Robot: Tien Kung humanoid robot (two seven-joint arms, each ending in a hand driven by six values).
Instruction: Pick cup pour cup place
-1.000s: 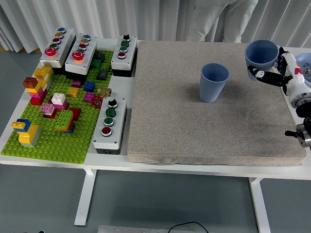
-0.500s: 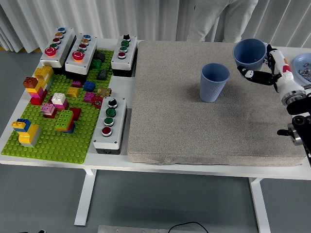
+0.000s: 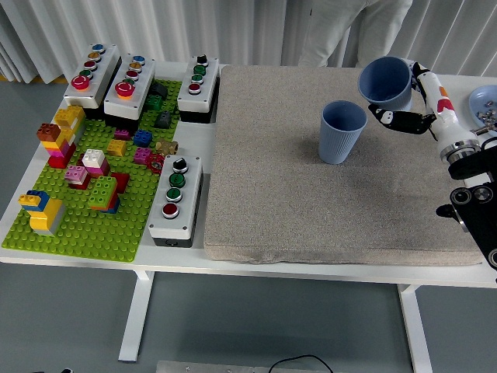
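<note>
A blue ribbed cup (image 3: pixel 342 132) stands upright on the grey mat (image 3: pixel 311 210), right of centre. My right hand (image 3: pixel 411 101) comes in from the right edge and is shut on a second blue cup (image 3: pixel 385 81), held in the air. That cup is tilted with its mouth toward the left, just up and right of the standing cup's rim. The two cups are close but apart. My left arm does not show.
A green brick baseplate (image 3: pixel 78 225) with several coloured bricks fills the left side. Button boxes (image 3: pixel 175 200) stand beside and behind it. A plate (image 3: pixel 483 101) with small bits lies at the right edge. A person in white (image 3: pixel 349 31) stands behind the table.
My right hand has carried the held cup leftward and a little up, from the mat's far right corner to beside the standing cup, tilting it more.
</note>
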